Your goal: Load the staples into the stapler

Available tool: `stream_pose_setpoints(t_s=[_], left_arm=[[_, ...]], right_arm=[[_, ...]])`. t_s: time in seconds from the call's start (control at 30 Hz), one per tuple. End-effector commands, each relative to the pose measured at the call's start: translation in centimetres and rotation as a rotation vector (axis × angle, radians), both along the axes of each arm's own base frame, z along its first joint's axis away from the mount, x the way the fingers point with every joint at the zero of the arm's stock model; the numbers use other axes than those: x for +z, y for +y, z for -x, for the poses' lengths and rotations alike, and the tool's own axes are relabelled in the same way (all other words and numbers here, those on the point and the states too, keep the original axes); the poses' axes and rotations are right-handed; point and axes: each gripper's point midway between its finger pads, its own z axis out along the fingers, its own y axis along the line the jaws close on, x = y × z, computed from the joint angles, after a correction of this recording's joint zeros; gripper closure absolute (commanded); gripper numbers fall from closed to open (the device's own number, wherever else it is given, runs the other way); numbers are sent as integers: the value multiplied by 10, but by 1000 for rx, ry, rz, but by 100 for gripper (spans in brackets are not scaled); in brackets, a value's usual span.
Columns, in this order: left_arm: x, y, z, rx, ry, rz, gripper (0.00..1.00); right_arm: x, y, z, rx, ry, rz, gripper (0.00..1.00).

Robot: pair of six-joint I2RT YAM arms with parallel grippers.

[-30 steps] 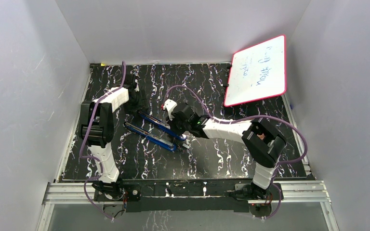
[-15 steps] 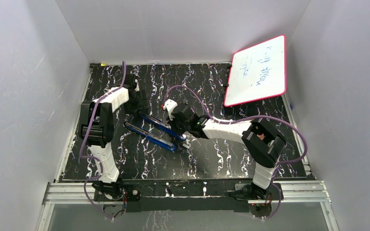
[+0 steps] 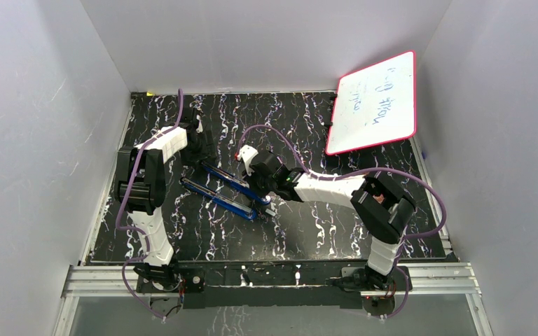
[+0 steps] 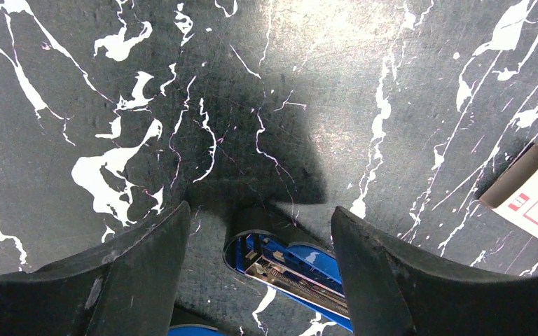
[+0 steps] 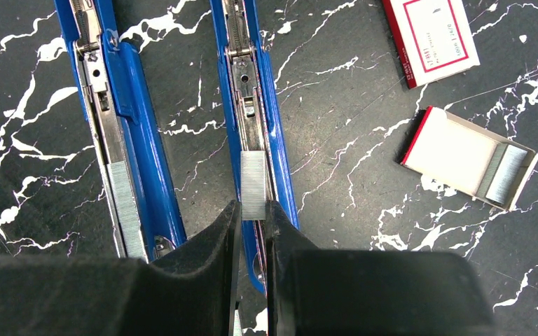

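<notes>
You see the right gripper clamped on the staples, holding the strip over the open channel of the stapler. The left gripper has its jaws spread, one finger on each side of the stapler's rounded end.

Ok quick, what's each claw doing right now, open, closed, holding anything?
Left claw: open, empty, straddling the end of a blue stapler.
Right claw: closed on a staple strip.
</notes>
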Motion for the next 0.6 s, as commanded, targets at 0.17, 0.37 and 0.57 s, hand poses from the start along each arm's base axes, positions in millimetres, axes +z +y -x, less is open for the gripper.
stream_pose_setpoints(t_s=[0.17,0.37,0.57], left_arm=[[5,-10,1,-21,14,43,29],[5,-10,1,-22,14,43,29],[5,-10,0,-23,13,45,29]], right_arm=[[9,12,-8,-8,-12,-27,100],[6,11,-8,-10,-5,-12,100],[14,10,-10,-19,-21,-27,100]])
